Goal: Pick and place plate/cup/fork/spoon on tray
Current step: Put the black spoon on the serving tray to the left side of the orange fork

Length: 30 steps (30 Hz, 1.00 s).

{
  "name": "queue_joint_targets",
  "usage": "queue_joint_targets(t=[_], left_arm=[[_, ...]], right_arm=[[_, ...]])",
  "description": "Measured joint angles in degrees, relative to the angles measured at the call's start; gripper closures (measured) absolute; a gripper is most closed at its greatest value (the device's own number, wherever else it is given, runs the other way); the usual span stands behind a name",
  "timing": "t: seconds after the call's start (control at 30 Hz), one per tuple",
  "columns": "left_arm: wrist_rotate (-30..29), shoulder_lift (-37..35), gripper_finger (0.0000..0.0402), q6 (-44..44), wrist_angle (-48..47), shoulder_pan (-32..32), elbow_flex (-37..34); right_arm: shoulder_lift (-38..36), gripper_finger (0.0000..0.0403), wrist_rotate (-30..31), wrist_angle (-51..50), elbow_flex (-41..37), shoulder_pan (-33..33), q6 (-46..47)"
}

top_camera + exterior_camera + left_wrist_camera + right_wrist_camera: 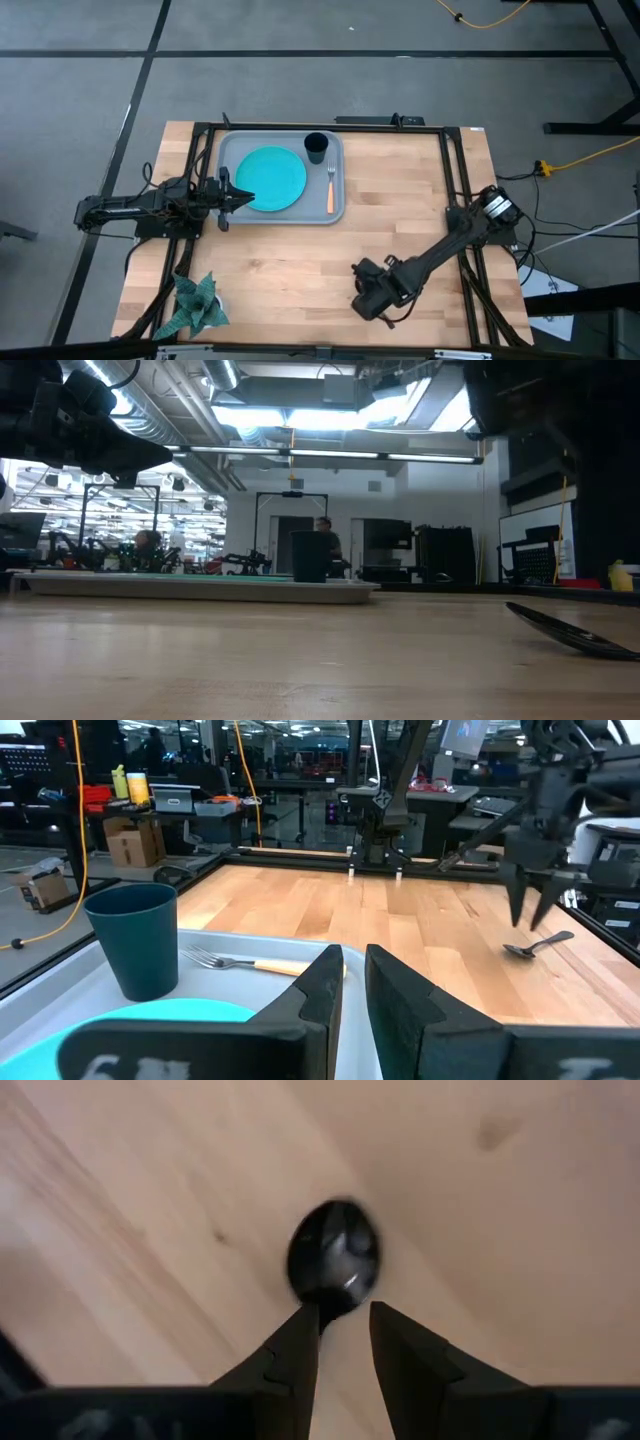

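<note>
The grey-blue tray (228, 150) lies at the table's far left. On it rest the turquoise plate (271, 178), the dark cup (316, 147), upright at the far right corner, and the orange-handled fork (331, 188) along the right side. The dark spoon (334, 1261) lies on the bare wood near the table's front; it also shows in the left wrist view (540, 942). My right gripper (345, 1320) hangs above it, pointing down, open by a narrow gap, its fingers either side of the spoon's neck. My left gripper (355, 982) hovers over the plate's left edge, open by a narrow gap and empty.
A green potted plant (195, 305) stands at the table's near left corner. Bare wood lies between the tray and my right gripper (365, 297). A black frame (455, 190) runs along the table's sides. A person shows far off in the room (322, 535).
</note>
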Motion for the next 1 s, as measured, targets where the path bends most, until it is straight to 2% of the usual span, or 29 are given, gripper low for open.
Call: queue_joint_targets(t=[0.1, 0.37, 0.7, 1.0], left_arm=[[0.0, 0.0, 0.036, 0.0, 0.0, 0.0, 0.0], [0.0, 0.0, 0.036, 0.0, 0.0, 0.0, 0.0], [0.0, 0.0, 0.036, 0.0, 0.0, 0.0, 0.0], [0.0, 0.0, 0.036, 0.0, 0.0, 0.0, 0.0]], right_arm=[[0.4, 0.0304, -3.3, 1.5, 0.0, 0.0, 2.1], [0.5, 0.0304, -4.3, -0.2, 2.3, 4.5, 10.9], [5.3, 0.0304, -4.1, 2.2, 2.3, 5.9, 11.5], [6.0, 0.0304, -2.6, 1.4, 2.3, 5.9, 11.4]])
